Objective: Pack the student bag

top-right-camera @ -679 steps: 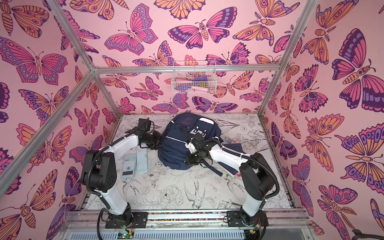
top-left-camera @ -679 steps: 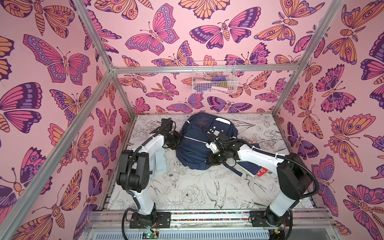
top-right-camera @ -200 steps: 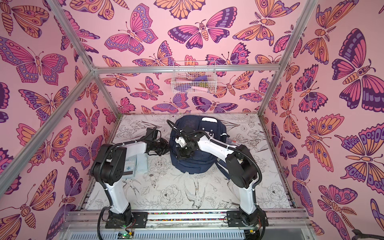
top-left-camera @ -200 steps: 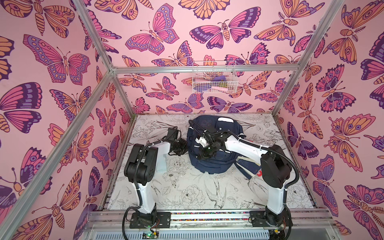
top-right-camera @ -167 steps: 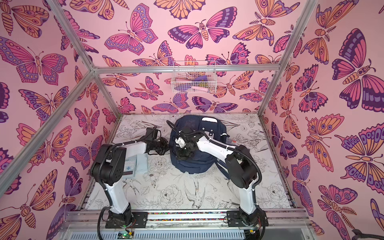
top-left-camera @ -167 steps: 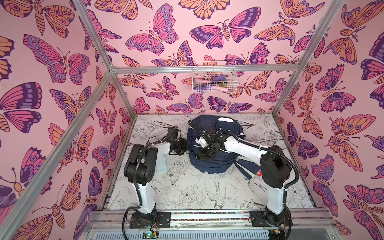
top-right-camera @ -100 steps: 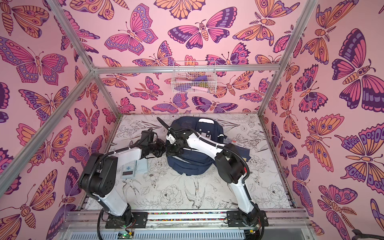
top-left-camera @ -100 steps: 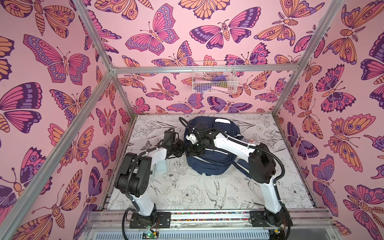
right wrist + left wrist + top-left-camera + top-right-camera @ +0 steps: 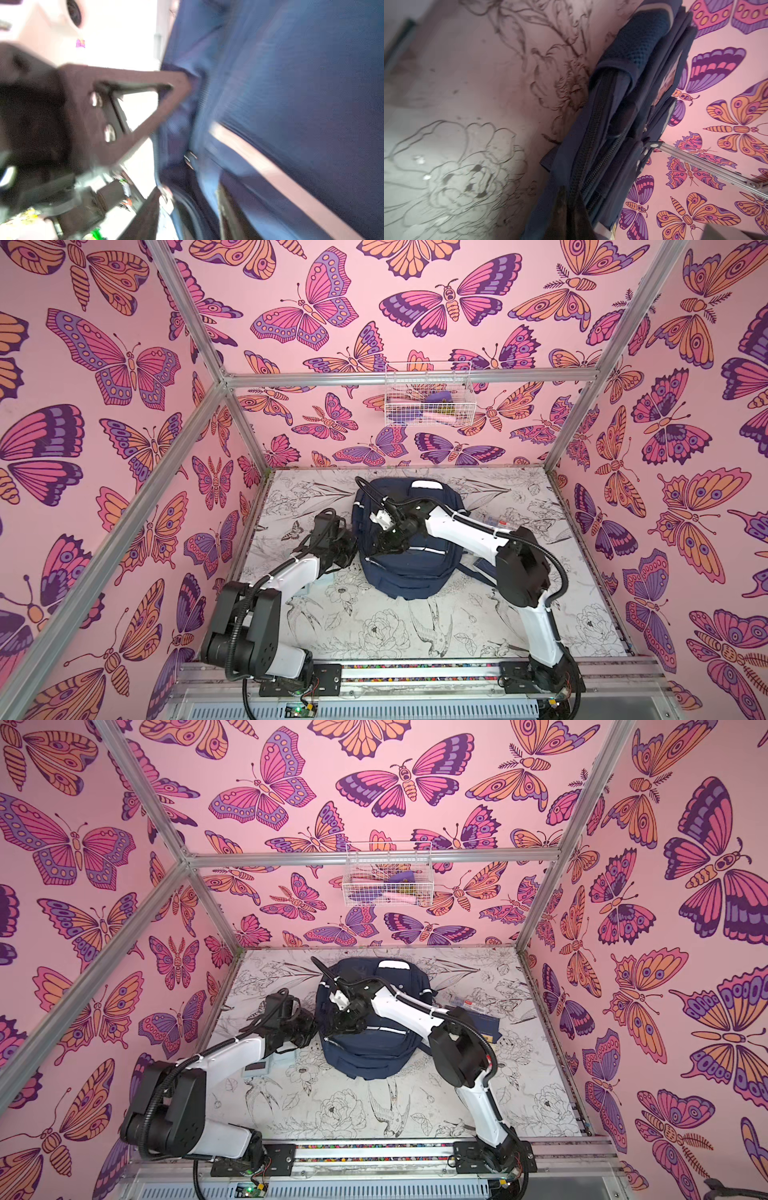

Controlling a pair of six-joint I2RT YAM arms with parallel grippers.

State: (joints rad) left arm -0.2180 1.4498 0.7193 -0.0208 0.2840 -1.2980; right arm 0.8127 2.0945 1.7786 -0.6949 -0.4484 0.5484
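Left gripper (image 9: 348, 545) pinches the bag (image 9: 415, 576) edge; I'd keep it taut while my spread right gripper (image 9: 384, 547) closes squarely.

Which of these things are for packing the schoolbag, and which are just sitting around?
For the job:
- student bag
- left gripper, shut on the bag's edge
- right gripper, open at the bag
- navy notebook and what looks like a calculator, probably waiting to go in

Just lying about:
- wire basket on the back wall, with the bits inside it
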